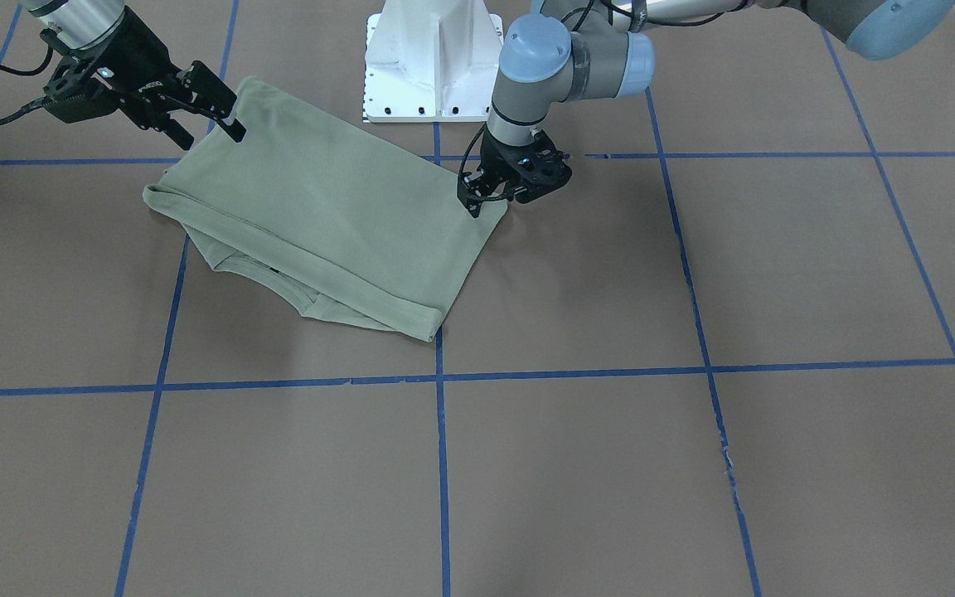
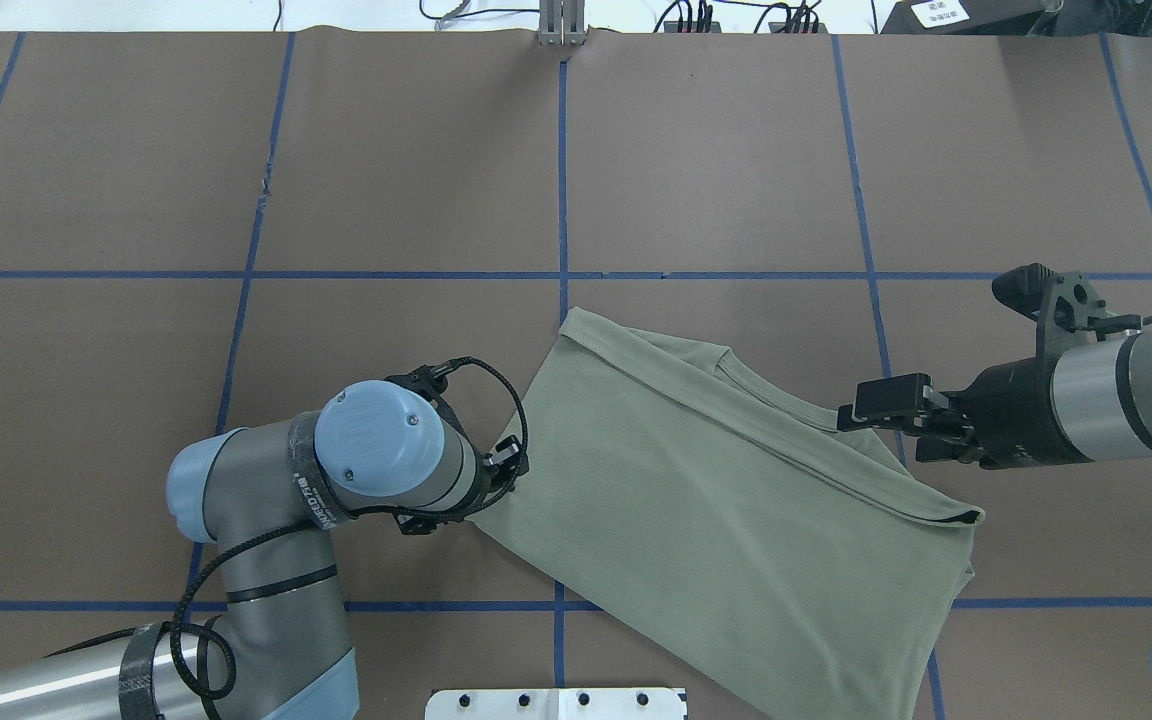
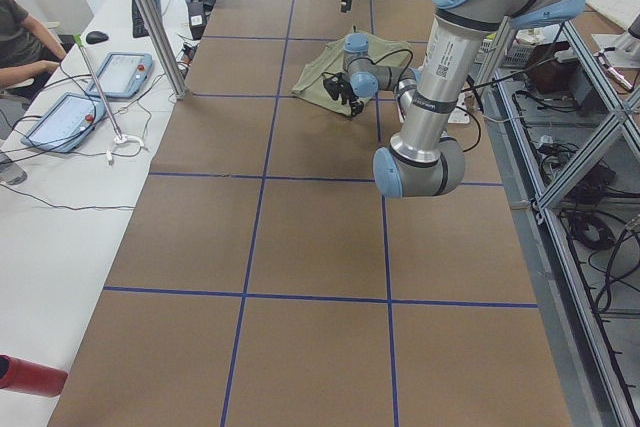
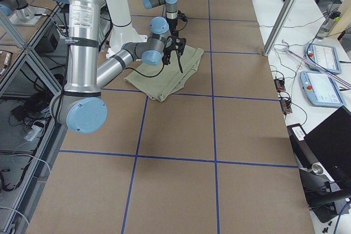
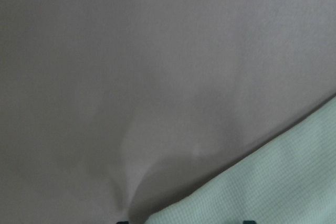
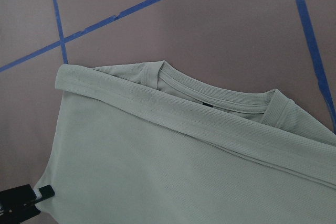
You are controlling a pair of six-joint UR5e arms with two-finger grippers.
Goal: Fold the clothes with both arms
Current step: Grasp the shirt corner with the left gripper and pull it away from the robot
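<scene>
The pale green shirt lies folded into a slanted rectangle on the brown table. Its collar and dark neck label peek out beside a folded-over band. My left gripper points down at the shirt's corner nearest the left arm. Its fingertips stand apart at the bottom edge of the left wrist view, with the cloth low between them. My right gripper hovers open at the opposite edge, gripping nothing.
The white pedestal base stands just behind the shirt. Blue tape lines divide the table into squares. In the exterior left view, a side bench holds control tablets, a seated person and a red cylinder.
</scene>
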